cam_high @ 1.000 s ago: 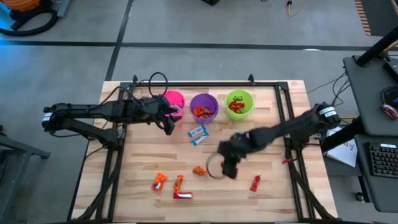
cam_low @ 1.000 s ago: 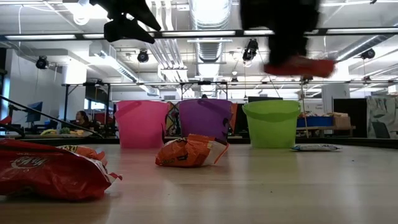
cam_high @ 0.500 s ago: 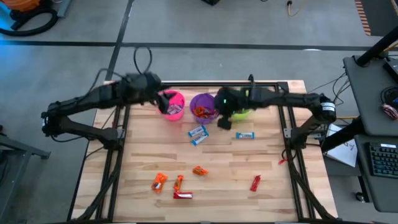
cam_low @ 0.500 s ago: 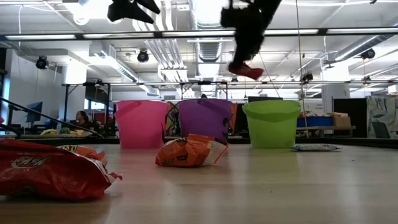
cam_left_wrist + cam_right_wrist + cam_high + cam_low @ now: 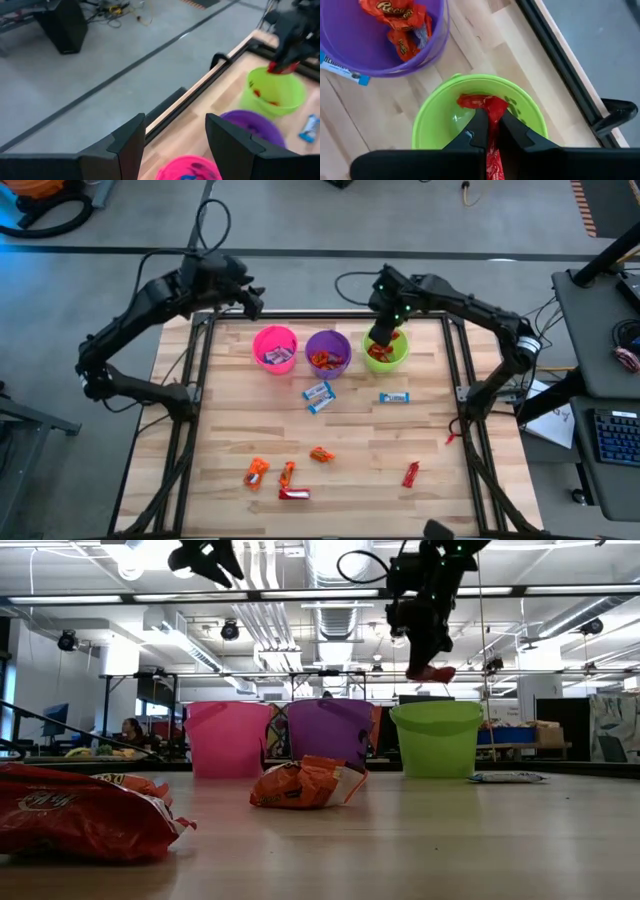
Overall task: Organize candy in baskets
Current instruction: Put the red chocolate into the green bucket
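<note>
My right gripper (image 5: pixel 384 333) hangs over the lime green bucket (image 5: pixel 386 352), shut on a red candy (image 5: pixel 432 672). The pink bucket (image 5: pixel 275 347) holds blue-and-white bars, and the purple bucket (image 5: pixel 328 352) holds orange ones (image 5: pixel 395 20). Loose on the table lie two blue-and-white bars (image 5: pixel 318 395), another (image 5: pixel 394 397), three orange candies (image 5: pixel 287 473) and two red ones (image 5: pixel 411 473). My left gripper (image 5: pixel 247 297) is open and raised beyond the pink bucket, over the table's far edge, holding nothing. My right gripper pinches the red candy (image 5: pixel 491 150) between its two fingers, coming from above and pointing down. The wrapper's free end (image 5: pixel 484 104) hangs below the fingertips, lifted clear, just above the green bucket's mouth (image 5: pixel 480 82).
The three buckets stand in a row along the far edge, close together. A black frame rail (image 5: pixel 330 314) runs along the far side and down both sides of the table. The near half of the table holds scattered candies, with bare wood between them.
My right gripper has carried the red candy from the table's middle toward the far edge, past the purple bucket, and now holds it over the green one. My left gripper has risen from beside the pink bucket and drawn back beyond the far edge.
</note>
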